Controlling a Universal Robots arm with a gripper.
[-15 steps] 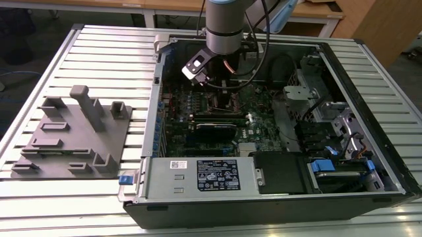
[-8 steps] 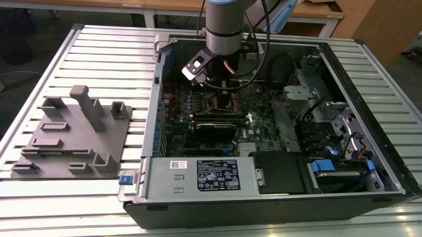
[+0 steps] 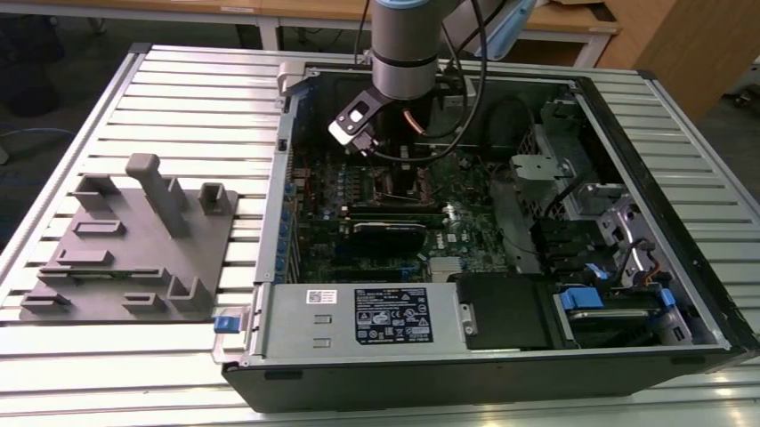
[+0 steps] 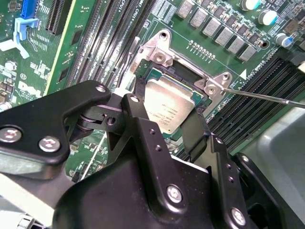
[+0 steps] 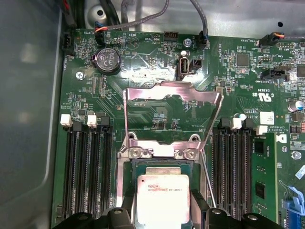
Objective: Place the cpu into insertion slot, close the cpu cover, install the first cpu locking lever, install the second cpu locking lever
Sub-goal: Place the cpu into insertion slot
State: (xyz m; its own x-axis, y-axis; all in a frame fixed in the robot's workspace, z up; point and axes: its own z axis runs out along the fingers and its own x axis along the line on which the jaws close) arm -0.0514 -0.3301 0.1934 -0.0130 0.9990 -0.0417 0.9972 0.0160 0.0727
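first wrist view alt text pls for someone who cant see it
A silver square cpu is held in the black gripper, right over the insertion slot on a green circuit board. The cpu cover stands swung open beyond the slot, and long black memory slots run along both sides.

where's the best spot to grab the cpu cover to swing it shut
Probably the free end bar of the cpu cover, the end farthest from where it is hinged at the insertion slot. It stands tilted open and is a thin frame around a large cut-out, so pinch that bar across its thickness, coming down from above the board.
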